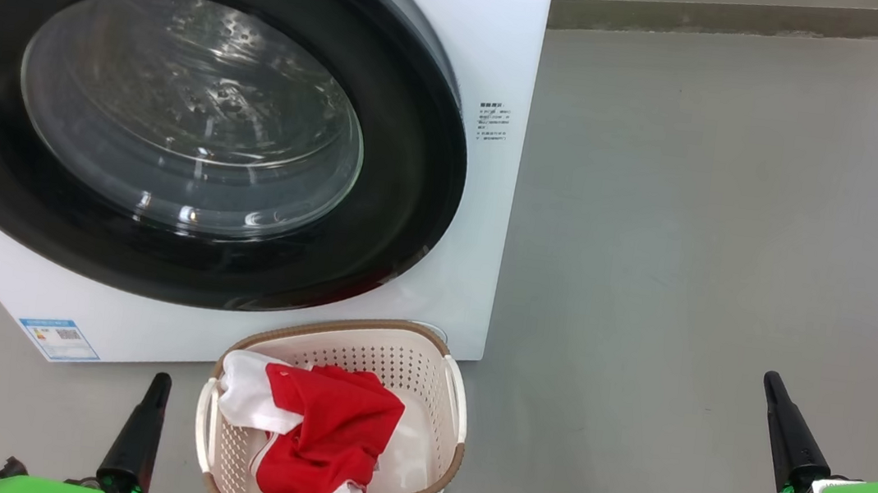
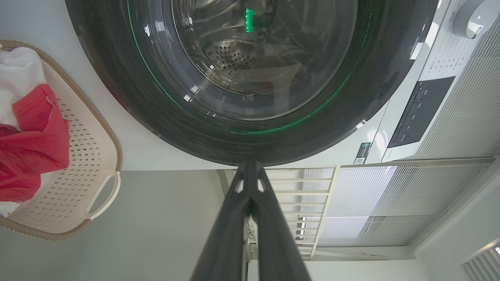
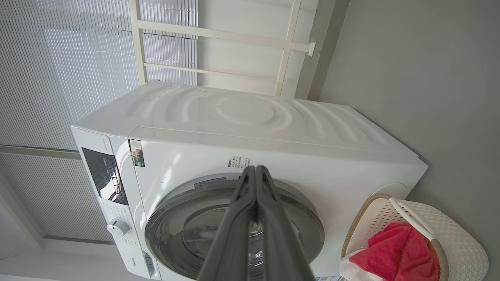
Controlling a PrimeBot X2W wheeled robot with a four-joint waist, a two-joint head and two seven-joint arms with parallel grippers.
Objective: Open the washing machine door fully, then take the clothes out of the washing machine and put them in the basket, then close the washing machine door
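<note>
The washing machine door (image 1: 189,119) sits shut flat against the white washing machine (image 1: 501,63); through its glass I see bare steel drum (image 2: 234,58). In front of the machine the basket (image 1: 418,360) stands on the floor holding the clothes: a red garment (image 1: 327,432) on top of a white one (image 1: 244,398). My left gripper (image 1: 161,380) is shut and empty at the basket's left. My right gripper (image 1: 771,382) is shut and empty, well off to the basket's right. The door (image 3: 304,230), the basket (image 3: 461,242) and the red garment (image 3: 394,253) also show in the right wrist view.
Grey floor (image 1: 697,226) stretches to the right of the machine up to a wall skirting (image 1: 762,23). A control panel and dial (image 3: 117,226) sit on the machine's front. White slatted blinds and a pale frame (image 3: 211,35) stand behind the machine.
</note>
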